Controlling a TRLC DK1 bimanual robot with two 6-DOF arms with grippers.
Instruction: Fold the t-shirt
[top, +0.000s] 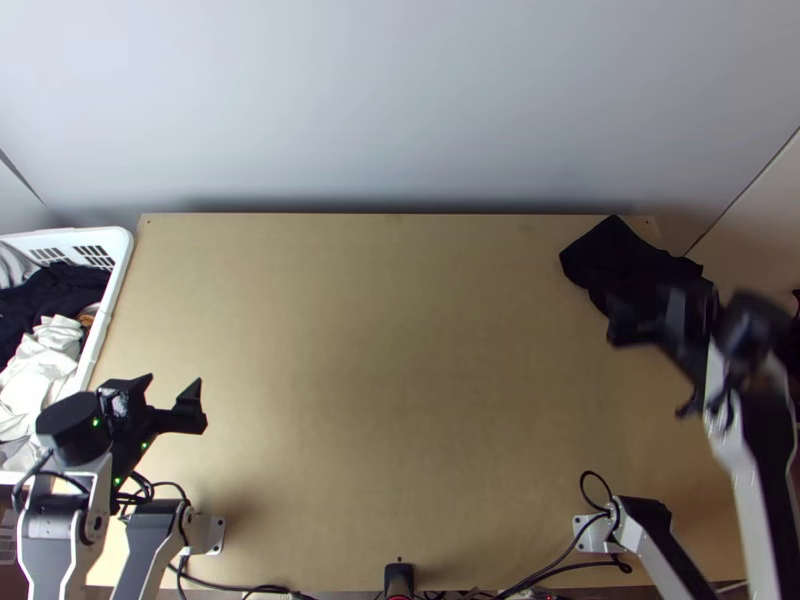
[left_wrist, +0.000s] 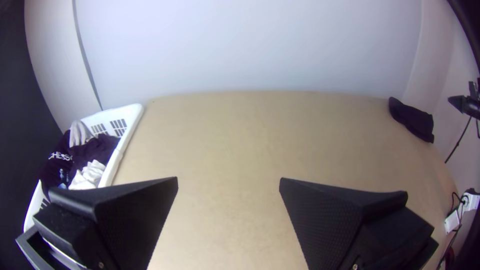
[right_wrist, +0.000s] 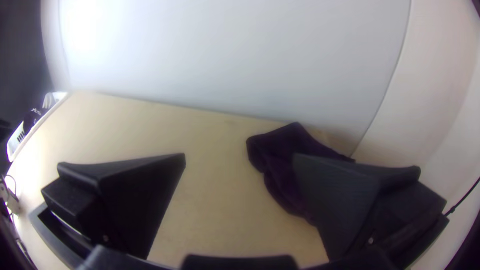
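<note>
A black cloth (top: 625, 260), folded or bunched into a small bundle, lies at the table's far right corner; the right arm hides its near part. My right gripper (top: 655, 325) is blurred just at the cloth's near side. In the right wrist view my right gripper (right_wrist: 240, 165) stands open, one finger overlapping the dark cloth (right_wrist: 280, 160), nothing held. My left gripper (top: 175, 405) is over the table's left side by the basket, far from the cloth. The left wrist view has my left gripper (left_wrist: 228, 185) open with nothing between its fingers, and the cloth (left_wrist: 412, 120) far off.
A white laundry basket (top: 112, 290) with dark and white clothes stands at the table's left edge. Bare wooden table (top: 380, 350) stretches between the arms. A pale wall (top: 400, 100) rises behind it. Cables run along the near edge.
</note>
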